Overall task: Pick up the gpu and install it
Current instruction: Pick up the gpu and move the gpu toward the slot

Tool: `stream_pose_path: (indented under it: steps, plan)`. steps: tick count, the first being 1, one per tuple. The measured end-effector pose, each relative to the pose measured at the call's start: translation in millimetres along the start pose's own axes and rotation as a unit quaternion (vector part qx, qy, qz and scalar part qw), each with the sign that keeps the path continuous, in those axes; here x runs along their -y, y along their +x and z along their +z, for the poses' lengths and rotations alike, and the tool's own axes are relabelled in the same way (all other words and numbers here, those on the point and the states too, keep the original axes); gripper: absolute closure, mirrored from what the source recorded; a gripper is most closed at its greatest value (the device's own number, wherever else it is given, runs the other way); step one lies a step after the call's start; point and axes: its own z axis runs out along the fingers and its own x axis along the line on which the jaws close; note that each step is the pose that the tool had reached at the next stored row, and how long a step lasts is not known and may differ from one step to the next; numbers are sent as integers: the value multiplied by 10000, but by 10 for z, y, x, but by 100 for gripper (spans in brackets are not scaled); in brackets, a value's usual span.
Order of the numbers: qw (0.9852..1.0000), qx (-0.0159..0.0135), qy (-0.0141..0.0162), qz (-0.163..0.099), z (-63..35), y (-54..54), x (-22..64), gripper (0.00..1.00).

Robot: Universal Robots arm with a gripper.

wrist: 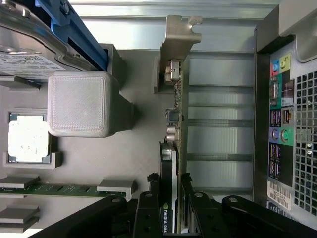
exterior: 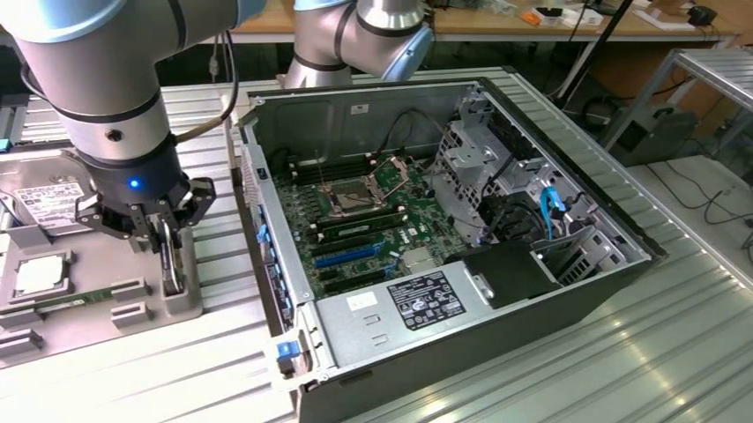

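Where the claw (wrist: 170, 179) clamps, the gpu (wrist: 177, 119) (standing edgewise) sits between.

gpu (wrist: 170, 166) black, green edge | tray (wrist: 141, 163) grey | computer case (exterior: 506, 352) black

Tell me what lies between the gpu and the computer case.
Between gpu and computer case, the wrist view shows only bare ribbed table.
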Motion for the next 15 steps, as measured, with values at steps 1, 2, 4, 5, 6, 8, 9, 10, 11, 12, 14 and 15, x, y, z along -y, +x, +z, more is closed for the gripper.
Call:
stream_pose_path:
  steps: [1, 2, 4, 5, 6, 8, 9, 10, 11, 12, 14, 15]
  plan:
    - [10000, 1, -2, -1, -15, 0, -1, 73]
    - [10000, -9, 0, 1, -136, 1, -10, 73]
    - [10000, -18, -1, 1, -273, 1, -19, 73]
    - [10000, -22, 0, 2, -316, 2, -22, 73]
    - [10000, -24, 0, 2, -373, 2, -26, 73]
    - [10000, -30, -1, 2, -488, 2, -35, 73]
    - [10000, -33, -1, 2, -550, 3, -39, 73]
    - [10000, -38, 0, 3, -619, 3, -43, 73]
    - [10000, -40, -1, 3, -667, 3, -47, 73]
    - [10000, -44, -1, 3, -734, 4, -51, 73]
    - [10000, -56, -1, 4, -884, 4, -61, 73]
    - [10000, -61, -1, 4, -968, 5, -66, 73]
